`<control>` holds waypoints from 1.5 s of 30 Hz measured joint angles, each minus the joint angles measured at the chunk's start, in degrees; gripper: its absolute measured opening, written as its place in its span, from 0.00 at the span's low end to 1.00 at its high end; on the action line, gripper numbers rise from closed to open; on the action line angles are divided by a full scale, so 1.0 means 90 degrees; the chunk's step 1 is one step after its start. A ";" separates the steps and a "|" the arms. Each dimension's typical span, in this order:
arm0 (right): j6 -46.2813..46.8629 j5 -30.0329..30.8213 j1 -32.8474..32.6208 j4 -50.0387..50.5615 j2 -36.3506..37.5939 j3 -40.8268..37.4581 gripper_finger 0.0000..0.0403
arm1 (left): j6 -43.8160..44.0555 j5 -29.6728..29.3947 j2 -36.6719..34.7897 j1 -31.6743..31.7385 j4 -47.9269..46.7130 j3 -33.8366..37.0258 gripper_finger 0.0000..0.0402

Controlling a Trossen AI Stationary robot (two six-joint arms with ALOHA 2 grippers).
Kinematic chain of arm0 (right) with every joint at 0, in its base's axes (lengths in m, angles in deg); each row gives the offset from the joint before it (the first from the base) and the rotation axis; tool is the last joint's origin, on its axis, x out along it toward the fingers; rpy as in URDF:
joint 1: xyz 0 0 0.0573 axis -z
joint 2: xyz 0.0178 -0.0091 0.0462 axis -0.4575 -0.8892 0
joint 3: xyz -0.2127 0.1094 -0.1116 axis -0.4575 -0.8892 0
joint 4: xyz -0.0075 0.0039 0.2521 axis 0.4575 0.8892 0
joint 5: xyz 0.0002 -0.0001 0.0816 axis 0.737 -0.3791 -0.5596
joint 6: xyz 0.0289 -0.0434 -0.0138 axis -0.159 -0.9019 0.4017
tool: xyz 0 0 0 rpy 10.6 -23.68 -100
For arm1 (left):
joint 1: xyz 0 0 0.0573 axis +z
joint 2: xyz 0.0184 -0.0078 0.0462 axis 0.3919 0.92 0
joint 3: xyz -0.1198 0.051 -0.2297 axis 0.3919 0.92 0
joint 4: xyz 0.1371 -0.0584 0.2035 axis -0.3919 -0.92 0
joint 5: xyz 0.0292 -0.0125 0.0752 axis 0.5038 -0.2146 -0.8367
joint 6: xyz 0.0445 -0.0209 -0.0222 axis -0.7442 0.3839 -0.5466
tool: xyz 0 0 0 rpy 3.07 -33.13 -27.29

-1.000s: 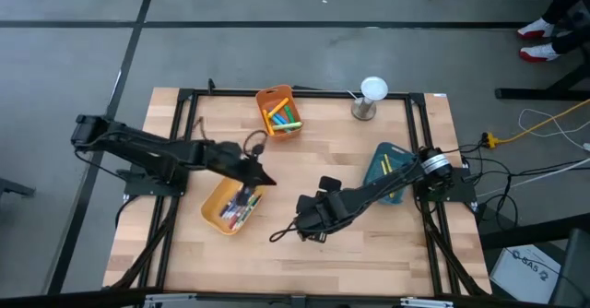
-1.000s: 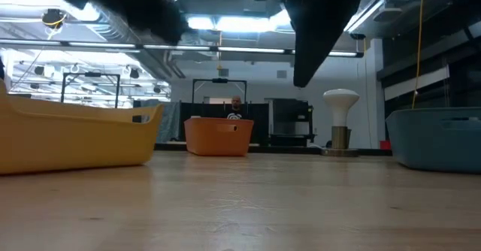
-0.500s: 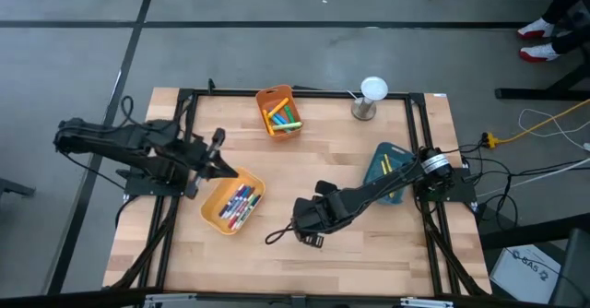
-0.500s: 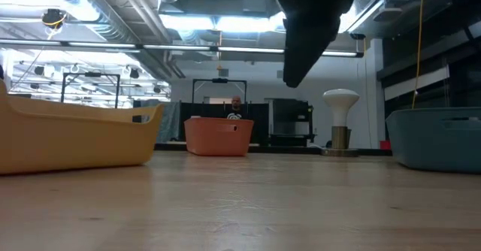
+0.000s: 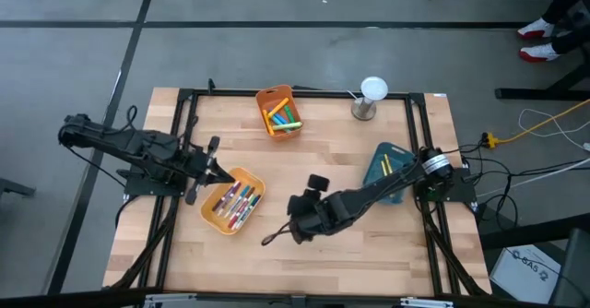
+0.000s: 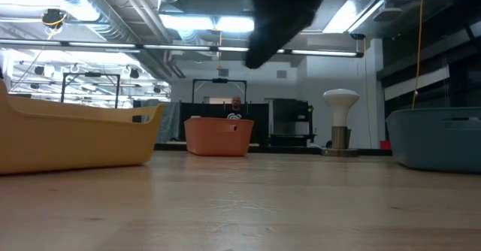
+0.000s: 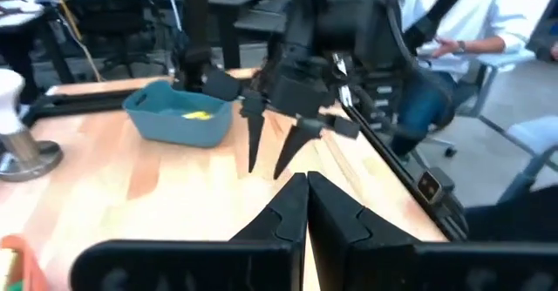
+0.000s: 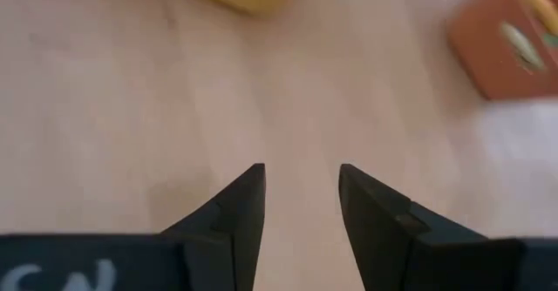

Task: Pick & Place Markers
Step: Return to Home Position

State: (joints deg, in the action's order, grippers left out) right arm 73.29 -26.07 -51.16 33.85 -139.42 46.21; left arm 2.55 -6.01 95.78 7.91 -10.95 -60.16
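Several markers [image 5: 238, 202] lie in the yellow bin [image 5: 214, 218]. More markers [image 5: 282, 116] lie in the orange bin [image 5: 274, 94], and two yellow ones lie in the blue bin [image 5: 380, 183]. My left gripper [image 5: 215, 171] is shut and empty, just off the yellow bin's left rim. My right gripper [image 5: 269, 239] hangs open and empty over bare wood right of the yellow bin, slanting down toward the table's near left. In its wrist view nothing lies between its fingers [image 8: 301, 179].
A white mushroom-shaped lamp [image 5: 370, 94] stands at the table's far edge, right of the orange bin. Black frame rails [image 5: 181, 142] run along the table's left and right sides. Bare wood [image 5: 304, 276] spreads along the near edge. A seated person [image 7: 453, 38] shows beyond the table.
My left gripper has drawn back from over the yellow bin toward the table's left edge and risen, staying shut; the markers in the bin now show. My right gripper has kept its place but tipped and swung its fingertips a little toward the near left.
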 joint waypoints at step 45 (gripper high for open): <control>-0.3226 -0.3993 0.1250 -1.3096 0.7010 -1.1008 0.36 | 0.1094 -0.0286 -0.1853 0.1009 0.1226 0.2023 0.02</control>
State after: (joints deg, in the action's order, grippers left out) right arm 44.25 -62.00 -39.91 -84.01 -76.33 -52.86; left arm 12.40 -8.59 79.10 16.99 0.08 -41.95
